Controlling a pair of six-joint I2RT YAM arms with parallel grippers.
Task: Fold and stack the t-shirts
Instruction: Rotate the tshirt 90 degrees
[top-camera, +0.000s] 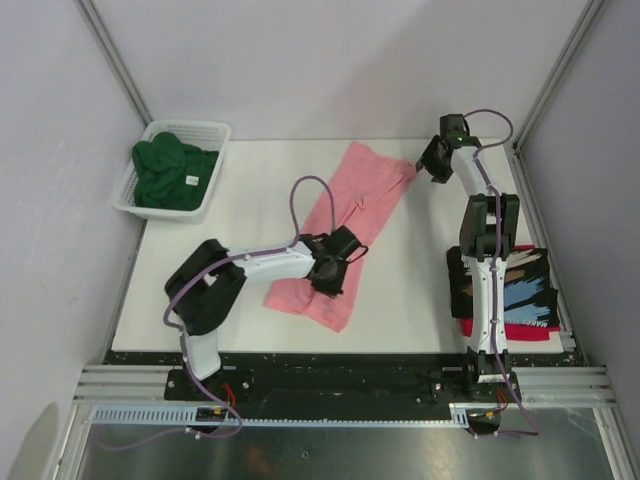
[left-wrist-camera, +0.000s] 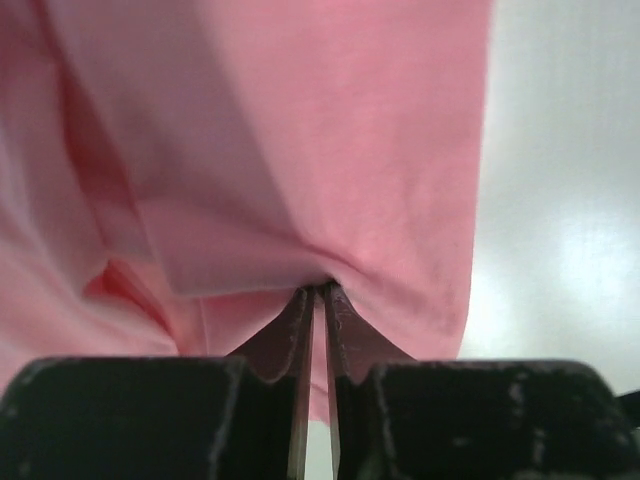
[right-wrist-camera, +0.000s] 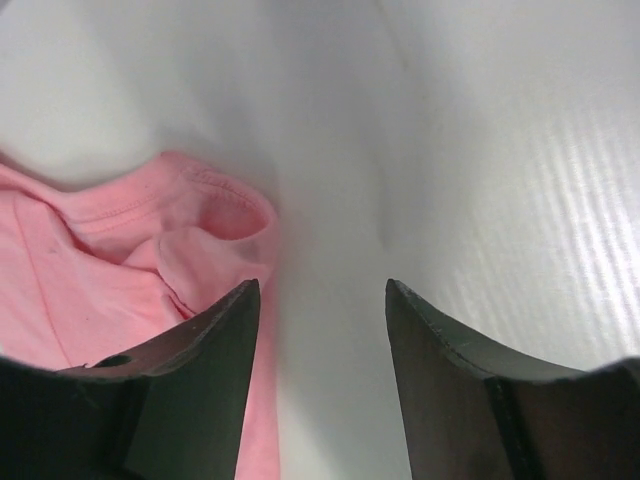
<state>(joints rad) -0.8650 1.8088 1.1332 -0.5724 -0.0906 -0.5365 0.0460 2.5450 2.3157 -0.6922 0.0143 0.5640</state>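
The left arm (top-camera: 260, 262) reaches low across the table (top-camera: 250, 200), its left gripper (left-wrist-camera: 315, 300) pinched tight on a fold of the salmon-pink t-shirt (top-camera: 350, 215), a long creased strip lying diagonally mid-table. The right arm (top-camera: 485, 250) stretches toward the far edge. The right gripper (right-wrist-camera: 320, 300) gapes, holding nothing, just beside the shirt's far corner.
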